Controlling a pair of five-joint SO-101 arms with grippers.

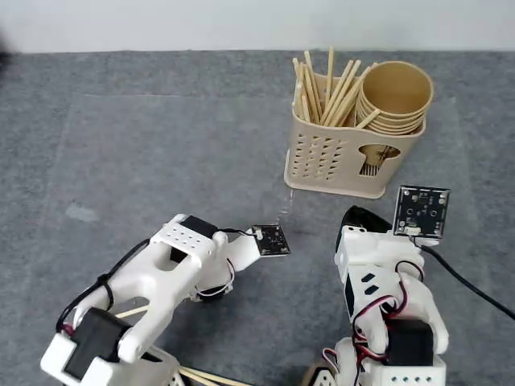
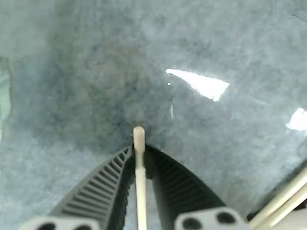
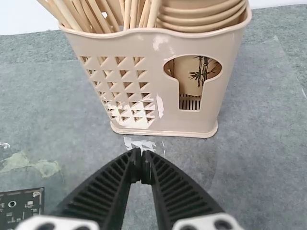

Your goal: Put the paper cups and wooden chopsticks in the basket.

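We judge the step in hand to be the pick-up of one wooden chopstick (image 2: 139, 187). The left gripper (image 2: 139, 146) pinches it between its two jaws, the rounded tip poking out just past them over the grey mat (image 2: 96, 72). In the high view this arm sits at the lower left of the frame, well apart from the basket (image 1: 330, 161), which stands at the upper right of centre. The basket holds a bundle of chopsticks (image 1: 322, 84) in one compartment and the stacked paper cups (image 1: 394, 92) in the other, so we take the task to be far along. More loose chopsticks (image 1: 211, 376) lie at the bottom edge of the high view, beside the left arm's base. The right gripper (image 3: 141, 163) is pressed together on nothing and points at the basket's front wall from nearby. Next, we think, the left arm must lift the stick, carry it toward the upper right, tilt it upright and let it go over the chopstick compartment, clear of the cups
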